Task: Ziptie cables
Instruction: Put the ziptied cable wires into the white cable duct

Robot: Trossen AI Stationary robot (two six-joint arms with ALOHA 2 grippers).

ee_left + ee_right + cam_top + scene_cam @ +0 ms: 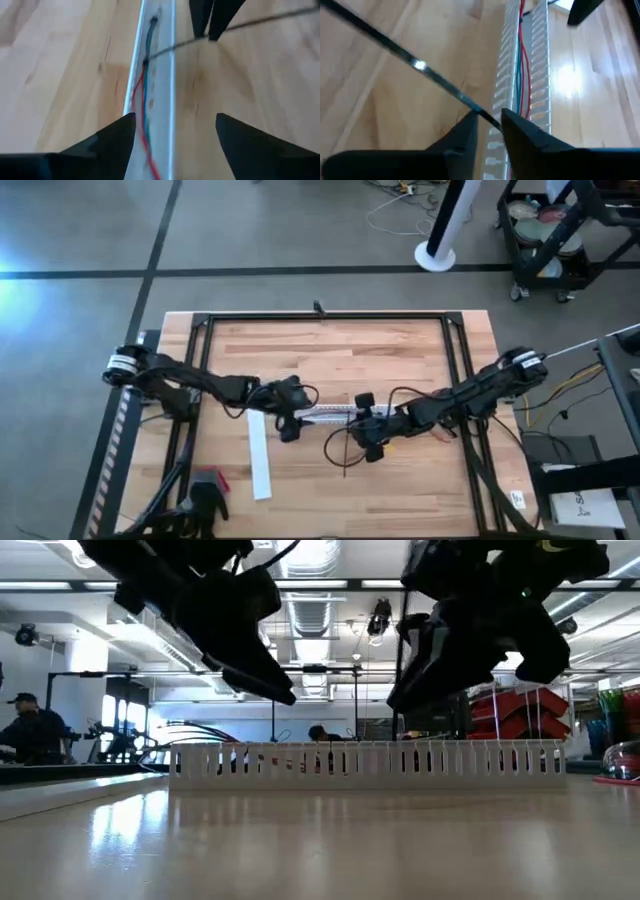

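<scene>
We log cables (pixel 521 75) lying inside slotted white duct (pixel 328 414) | left gripper (pixel 172 131) over duct's left end, jaws wide, empty | right gripper (pixel 489 120) at duct's right end, jaws nipping dark zip tie (pixel 415 63).

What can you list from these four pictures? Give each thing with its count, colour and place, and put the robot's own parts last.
Cables: a few, red, green and dark, lying inside the slotted duct.
Slotted duct: one, white, mid-table between the grippers.
Black strand: one, gripped by the right gripper.
Flat strip: one, white, on the table beside the left arm.
Table: one, pale wood.
People: two, in the room behind.
Left gripper: open, above the duct.
Right gripper: shut on the strand.
</scene>
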